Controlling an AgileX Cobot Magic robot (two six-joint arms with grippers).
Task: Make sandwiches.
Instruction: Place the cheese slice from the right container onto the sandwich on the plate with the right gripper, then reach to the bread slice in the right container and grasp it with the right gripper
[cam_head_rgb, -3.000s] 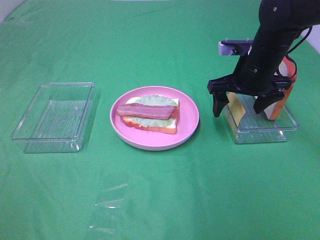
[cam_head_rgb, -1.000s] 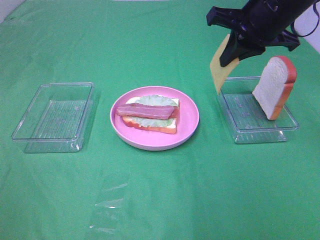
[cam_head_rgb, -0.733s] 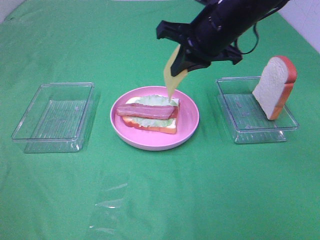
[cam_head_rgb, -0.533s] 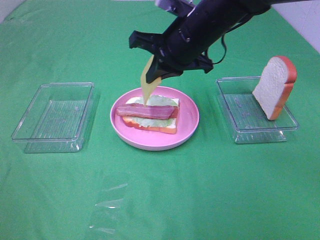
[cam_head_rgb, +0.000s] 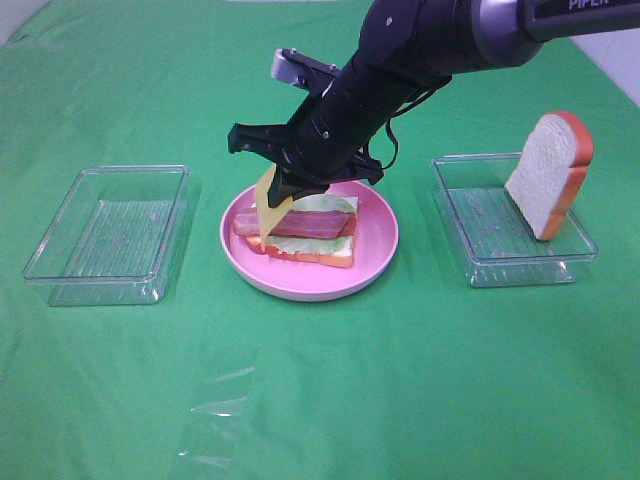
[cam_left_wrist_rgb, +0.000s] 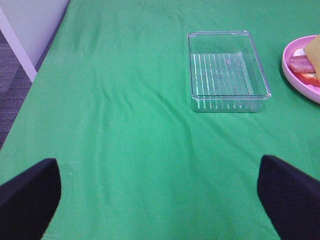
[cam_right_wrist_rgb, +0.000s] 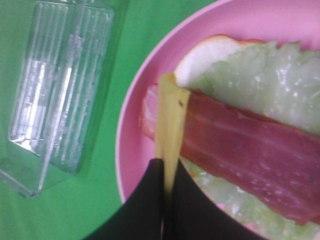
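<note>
Your right claw (cam_head_rgb: 272, 190) has carried the cheese (cam_head_rgb: 266, 205) away from the right tray (cam_head_rgb: 470, 262), where it was lifting out a second ago, and now holds it over the plate (cam_head_rgb: 380, 250) near the middle of the tabletop (cam_head_rgb: 400, 380). It is pinched tight on the upper edge of the slice, which hangs edge-down; in the right wrist view the cheese (cam_right_wrist_rgb: 170, 132) hangs straight from the closed fingertips across the left end of the bacon (cam_right_wrist_rgb: 245, 150). Its lower edge looks to be at or just above the stack, but you cannot tell from these views whether it touches. The open sandwich (cam_head_rgb: 305, 232) lies flat on the plate: bottom bread, lettuce (cam_head_rgb: 318, 203), then bacon (cam_head_rgb: 300, 223). That means the carry is done and the placing is what remains, so judge the task as a little past halfway. The slice is hanging over the stack's left end instead of its centre, so you will likely need to lay it over toward the right edge of the tabletop as you let go, or it could drop off the side onto the plate. The top bread (cam_head_rgb: 548, 175) leans upright in the right tray near the right edge, untouched, and will be the last piece. The left tray (cam_head_rgb: 60, 270) sits toward the left edge, well apart from the plate. Your left claw (cam_left_wrist_rgb: 160, 200) hangs wide open over bare cloth near that tray (cam_left_wrist_rgb: 227, 102), holding nothing.
</note>
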